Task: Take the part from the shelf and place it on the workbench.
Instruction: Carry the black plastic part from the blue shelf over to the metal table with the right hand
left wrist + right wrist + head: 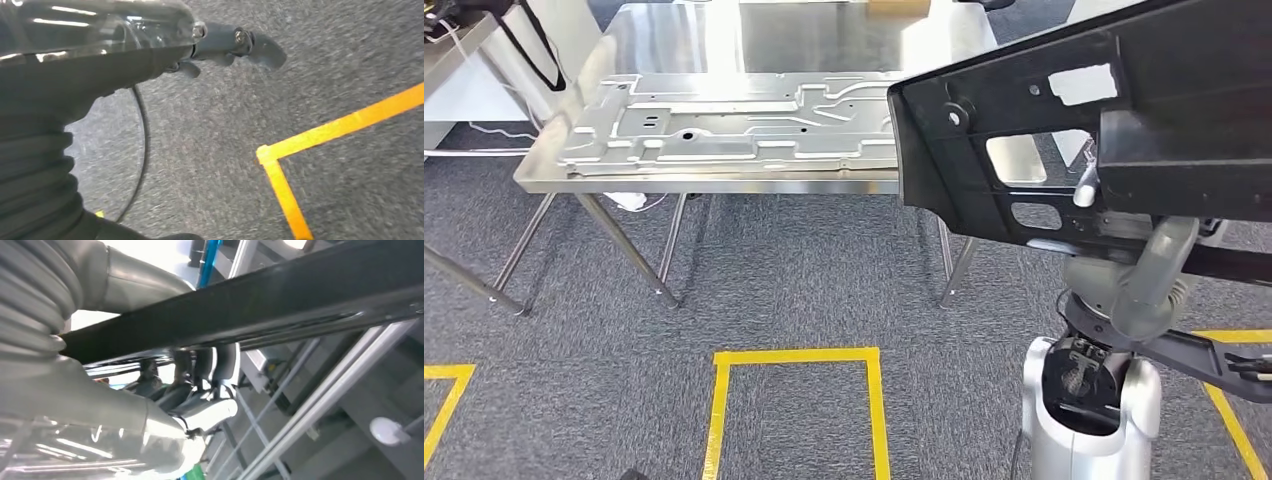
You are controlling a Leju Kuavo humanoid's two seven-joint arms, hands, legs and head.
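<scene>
The part is a long black plastic panel (1024,130) with cut-out openings, held up at the right of the head view. One end of it overlaps the right end of the steel workbench (724,183). My right hand (1139,285) grips it from below. In the right wrist view the fingers (200,370) wrap the edge of the black panel (280,295). My left hand (235,42) hangs over the grey carpet, its fingers stretched out and holding nothing.
A large stamped metal sheet (724,125) covers most of the workbench top. Slanted table legs (624,245) stand beneath it. Yellow floor tape (794,356) marks a box on the carpet in front, with a tape corner (345,125) by my left hand. Metal rack rails (310,405) show behind the part.
</scene>
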